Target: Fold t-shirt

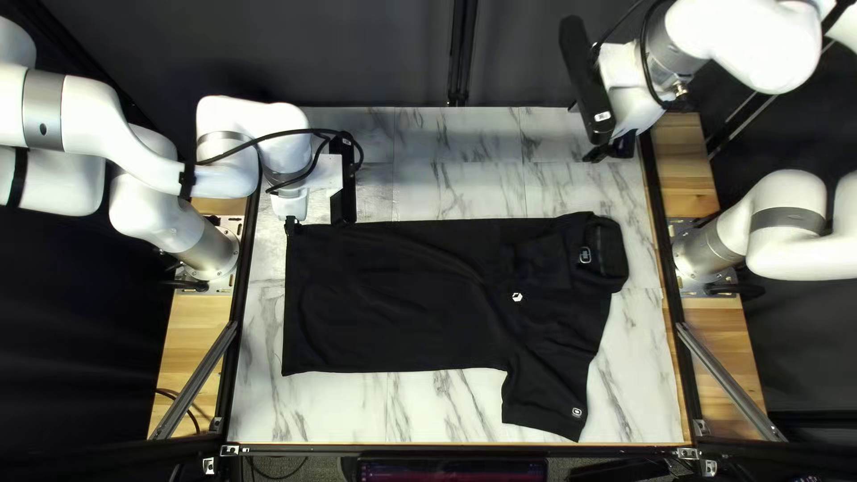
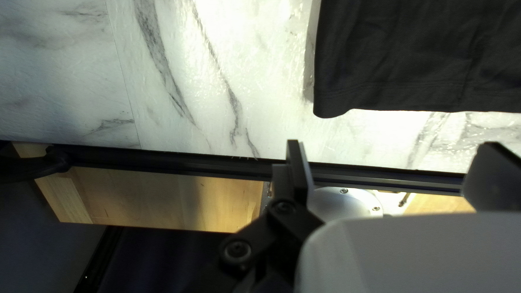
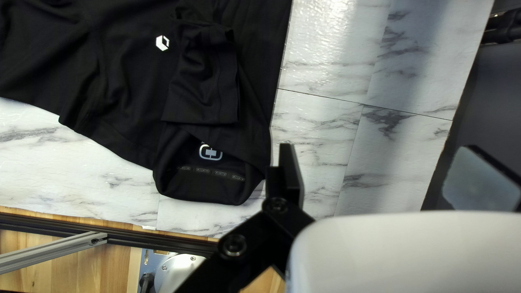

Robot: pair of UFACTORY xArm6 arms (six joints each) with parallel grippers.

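T-shirt (image 1: 393,295) lies on the bench (image 1: 446,419) with its long axis running from the hem (image 2: 412,100) on your left arm's side to the collar (image 1: 609,250) on your right arm's side. One sleeve (image 3: 203,81) is turned in over the chest, while the other sleeve (image 1: 546,397) points out toward the near edge, so you look to be partway through the fold. Your left pincer (image 2: 397,165) has its fingers spread with no cloth between them; the hem lies just ahead of it, and the far hem corner (image 2: 328,106) is ahead of one finger. Your right pincer (image 3: 388,169) is parted wide too, gripping nothing, with the collar beside it, close to one finger. Both are better placed for the far long side than for the near sleeve. If you mean to turn that side over, you'd want the left on the hem corner and the right on the shoulder by the collar. Watch that you don't catch the turned-in sleeve or pinch only one layer.
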